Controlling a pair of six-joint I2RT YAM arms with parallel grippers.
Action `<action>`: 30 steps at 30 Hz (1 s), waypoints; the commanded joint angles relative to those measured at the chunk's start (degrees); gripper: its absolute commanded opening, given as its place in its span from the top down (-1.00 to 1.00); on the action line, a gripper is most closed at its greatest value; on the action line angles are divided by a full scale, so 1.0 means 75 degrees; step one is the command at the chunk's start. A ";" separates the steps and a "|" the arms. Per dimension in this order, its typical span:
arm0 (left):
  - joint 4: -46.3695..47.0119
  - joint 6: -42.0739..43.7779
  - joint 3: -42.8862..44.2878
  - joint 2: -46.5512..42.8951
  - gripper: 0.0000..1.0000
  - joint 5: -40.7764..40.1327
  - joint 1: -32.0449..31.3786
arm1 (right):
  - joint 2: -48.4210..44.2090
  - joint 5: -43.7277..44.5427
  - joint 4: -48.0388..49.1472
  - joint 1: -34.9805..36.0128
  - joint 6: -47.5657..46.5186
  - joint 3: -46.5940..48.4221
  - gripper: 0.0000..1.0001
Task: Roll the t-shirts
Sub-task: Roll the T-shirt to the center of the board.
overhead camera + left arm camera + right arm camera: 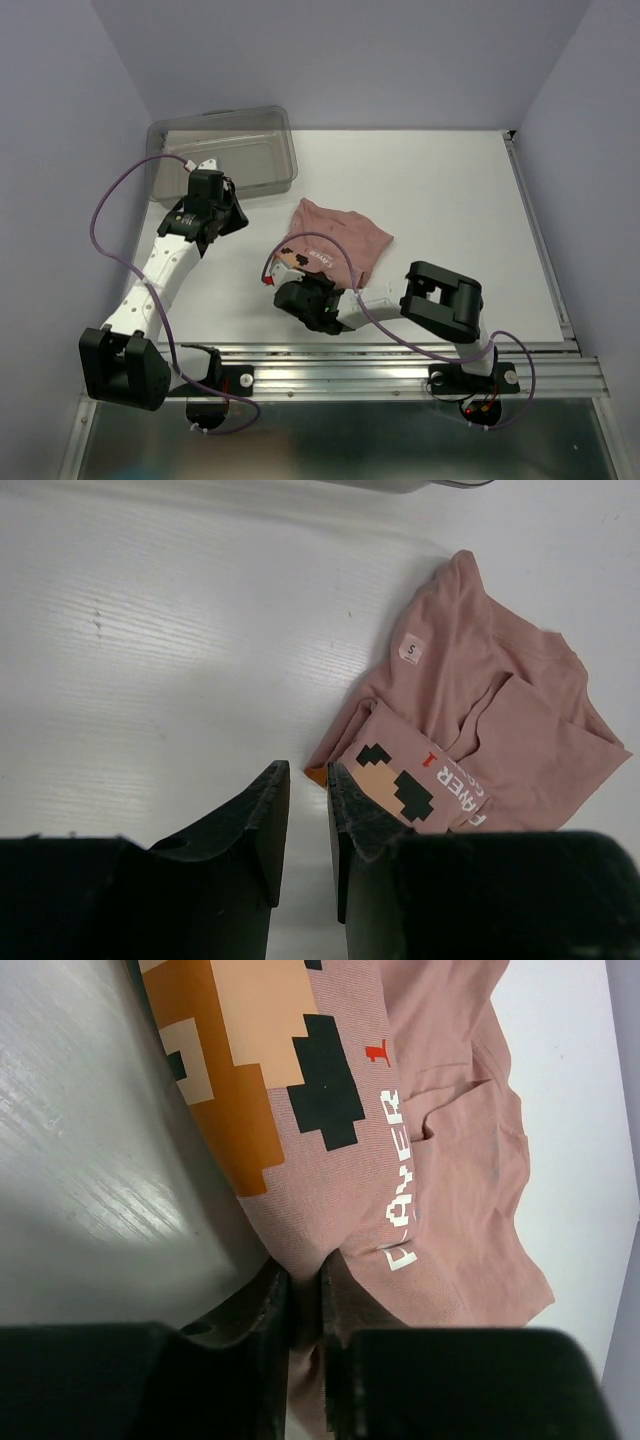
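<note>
We are pinching the dusty-pink t-shirt (345, 240) at its seven o'clock edge with our right gripper (305, 1295), fingers clamping the fabric. It is lying crumpled mid-table (450, 200). Our left gripper (308, 780) is hovering at its nine o'clock, fingers slightly parted and holding nothing, near the grey bin (225, 150).

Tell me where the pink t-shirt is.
Top view: pink t-shirt lies bunched mid-table, near-right of the grey bin, its near edge pinched in the right tool.
</note>
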 commanded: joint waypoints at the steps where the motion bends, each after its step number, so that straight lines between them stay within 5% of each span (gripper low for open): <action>1: 0.0183 0.0077 -0.0170 -0.0076 0.34 0.0022 0.0058 | -0.0043 -0.0521 0.0400 -0.0173 0.0236 -0.0141 0.80; 3: 0.0194 0.0101 -0.0182 -0.0076 0.34 0.0022 0.0058 | -0.0347 -0.0883 0.0272 -0.0267 0.0458 -0.0188 0.98; 15: 0.0253 0.0171 -0.0252 -0.0087 0.35 0.0384 0.0069 | -0.1811 -0.4339 -0.2083 -0.0959 0.2589 0.0292 0.99; 30: 0.0253 0.0429 -0.0358 -0.0099 0.34 0.0724 0.0069 | -0.1778 -0.9473 -0.2893 -0.2774 0.4243 0.1312 0.99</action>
